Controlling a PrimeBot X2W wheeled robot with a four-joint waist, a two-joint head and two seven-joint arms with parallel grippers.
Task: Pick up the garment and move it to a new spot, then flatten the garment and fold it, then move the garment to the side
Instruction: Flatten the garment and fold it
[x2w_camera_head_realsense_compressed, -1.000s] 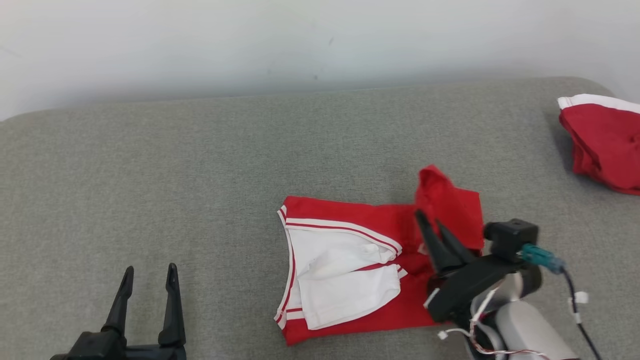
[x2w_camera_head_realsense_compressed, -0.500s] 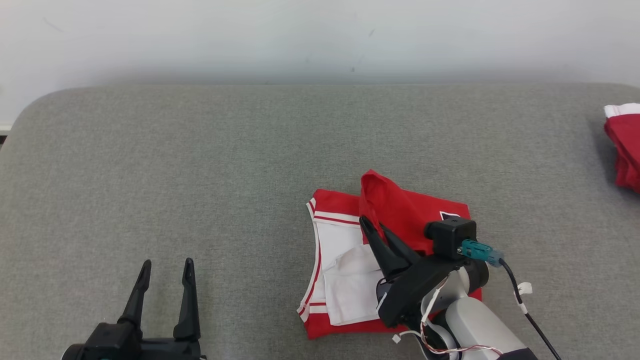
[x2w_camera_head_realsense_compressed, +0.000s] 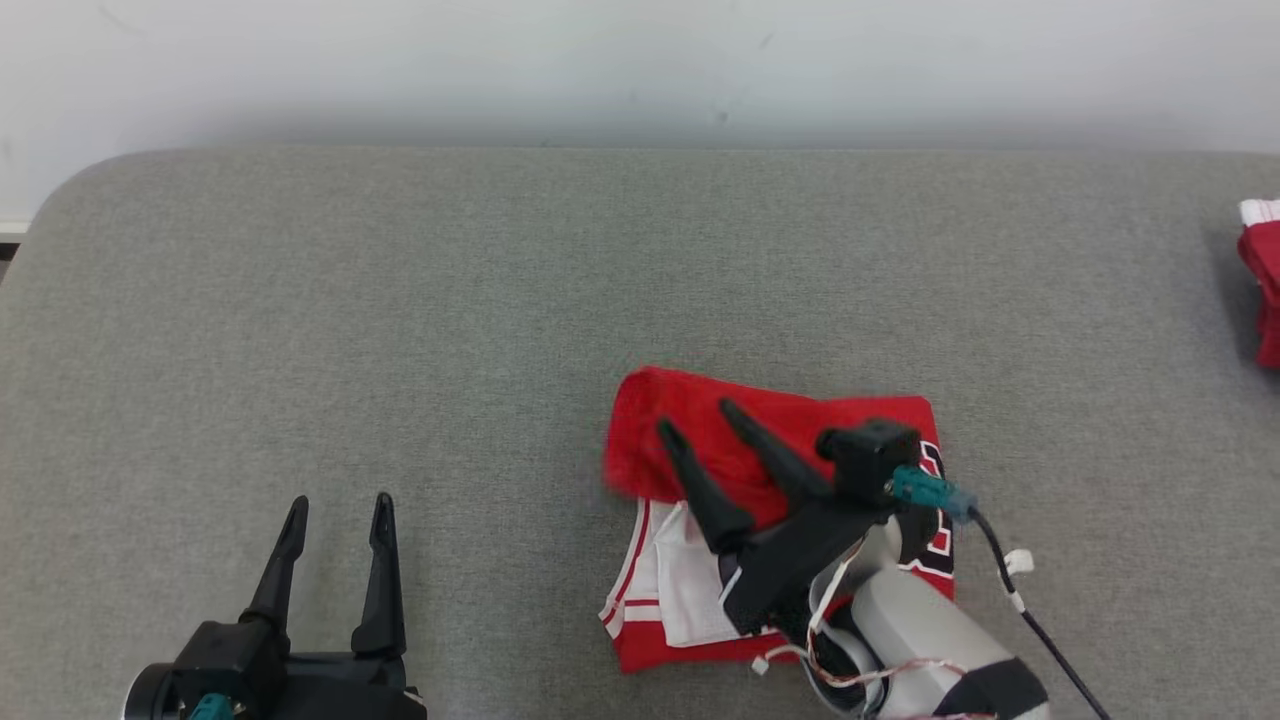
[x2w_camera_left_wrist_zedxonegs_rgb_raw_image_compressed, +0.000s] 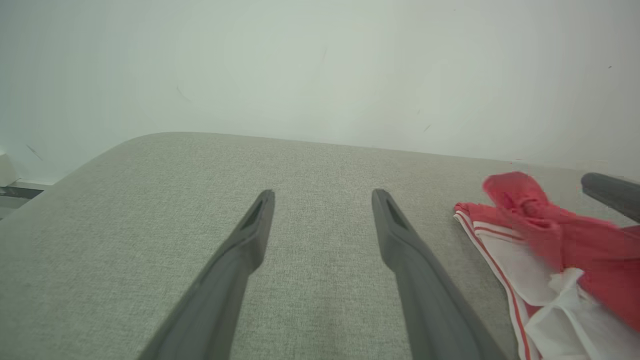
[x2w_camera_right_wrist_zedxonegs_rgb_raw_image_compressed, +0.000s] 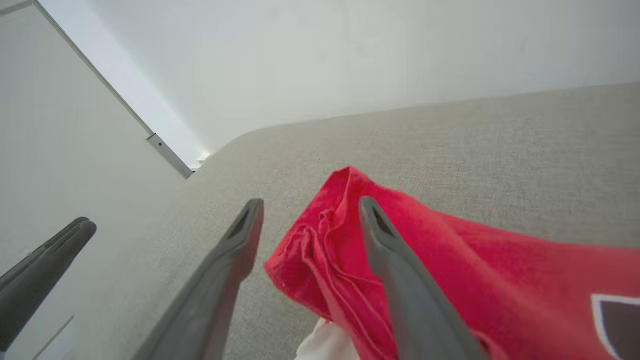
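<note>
Red jersey cloth with white panels and striped trim: the garment (x2w_camera_head_realsense_compressed: 635, 430). Lies right of centre on the grey fabric-covered desk (x2w_camera_head_realsense_compressed: 300, 300), toward the near edge. Partly folded, with 1 red flap laid over the upper half and the white inner side showing below it at the left. Carries a dark patch with a white outline (x2w_camera_right_wrist_zedxonegs_rgb_raw_image_compressed: 617, 320) toward its right side.

Right hand (x2w_camera_head_realsense_compressed: 695, 415) over the red flap, its 2 dark fingers spread wide and pointing up and to the left in the head view. Grips nothing. In the right wrist view, 1 finger in front of the red cloth, the other in front of bare grey fabric, the bunched edge of the flap between them. Cannot tell whether the fingertips touch the cloth. Black camera block (x2w_camera_head_realsense_compressed: 868, 450) and teal plug (x2w_camera_head_realsense_compressed: 925, 490) on the wrist, with a black cable (x2w_camera_head_realsense_compressed: 1040, 630) trailing off to the lower right.

Left hand (x2w_camera_head_realsense_compressed: 340, 500) at the lower left of the head view, well apart from the garment. Fingers spread wide over bare grey fabric. Holds nothing.

Second red item with a white band (x2w_camera_head_realsense_compressed: 1262, 290) at the desk's far right, cut off by the frame edge, well apart from the garment. Pale wall (x2w_camera_head_realsense_compressed: 640, 60) behind the desk.
</note>
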